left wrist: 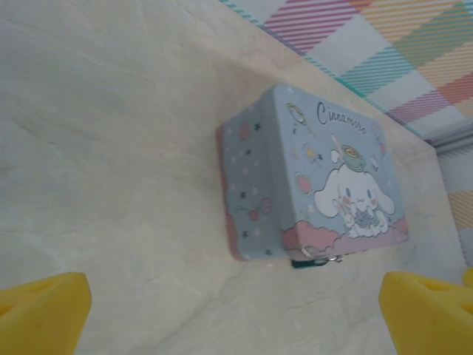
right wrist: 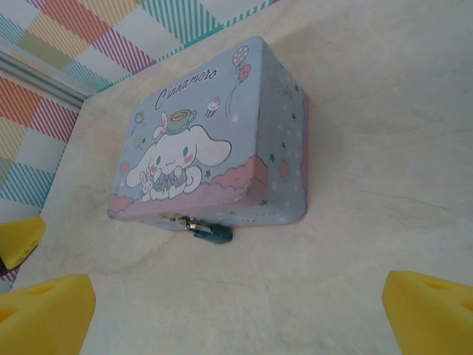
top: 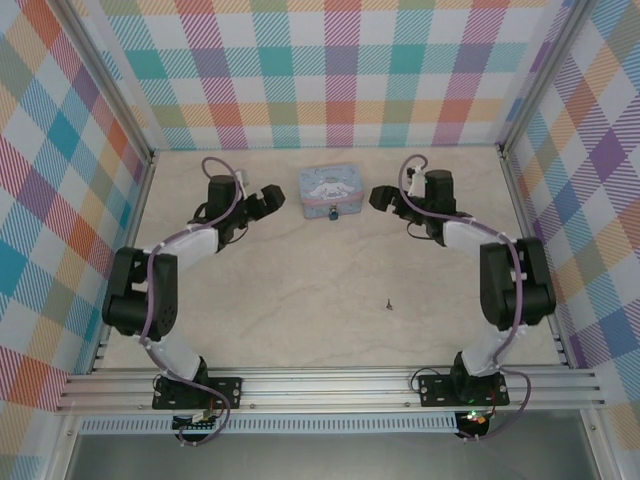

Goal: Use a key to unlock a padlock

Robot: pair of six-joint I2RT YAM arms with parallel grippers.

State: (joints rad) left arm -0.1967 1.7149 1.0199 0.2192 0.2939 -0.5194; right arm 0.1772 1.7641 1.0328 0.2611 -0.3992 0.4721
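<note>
A tiny teal-blue padlock [top: 331,214] [right wrist: 213,234] [left wrist: 309,262] hangs from the front clasp of a pale blue cartoon-printed tin [top: 327,190] [left wrist: 325,177] [right wrist: 214,140] at the back middle of the table. The key [top: 388,303], a thin dark sliver, lies alone on the table nearer the arms, to the right of centre. My left gripper [top: 268,199] [left wrist: 236,310] stands open just left of the tin. On the tin's other side my right gripper [top: 383,197] [right wrist: 236,310] is open too. Nothing sits between either pair of yellow fingers [left wrist: 44,307] [right wrist: 432,310].
Plaid walls [top: 330,70] close in the back and both sides of the pale marbled table [top: 300,290]. A metal rail [top: 330,385] with the arm bases runs along the near edge.
</note>
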